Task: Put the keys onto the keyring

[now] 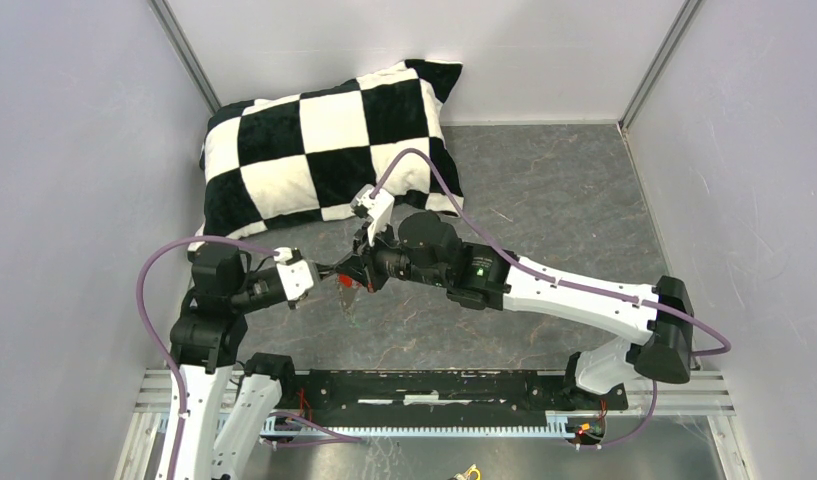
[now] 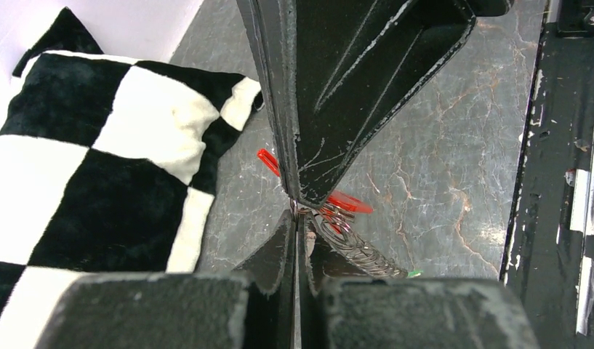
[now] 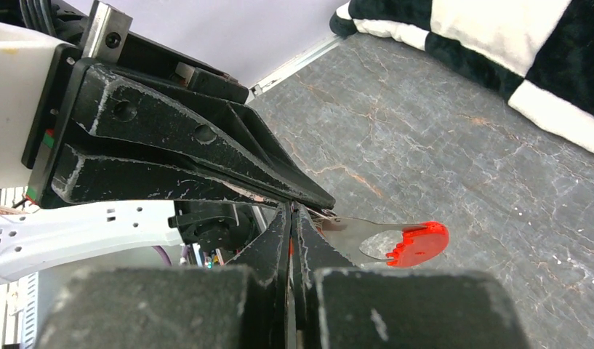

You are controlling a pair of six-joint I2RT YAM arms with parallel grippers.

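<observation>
The right hand (image 3: 290, 212), lower centre of its own view, has its fingers pressed together. The left hand (image 2: 294, 222) meets it tip to tip, fingers likewise together; which piece each pinches cannot be told. From that meeting point the red-headed key (image 3: 417, 244) juts rightward over the desk (image 3: 461, 138), and is judged not yet threaded. The keyring (image 2: 352, 247), a silvery coil, hangs just beside the tips, lower centre of the left view. The pillow (image 1: 324, 140), upper centre, lies farthest. Risk: with so slight a hold, a sideways nudge between the tips may twist the key free and drop it.
</observation>
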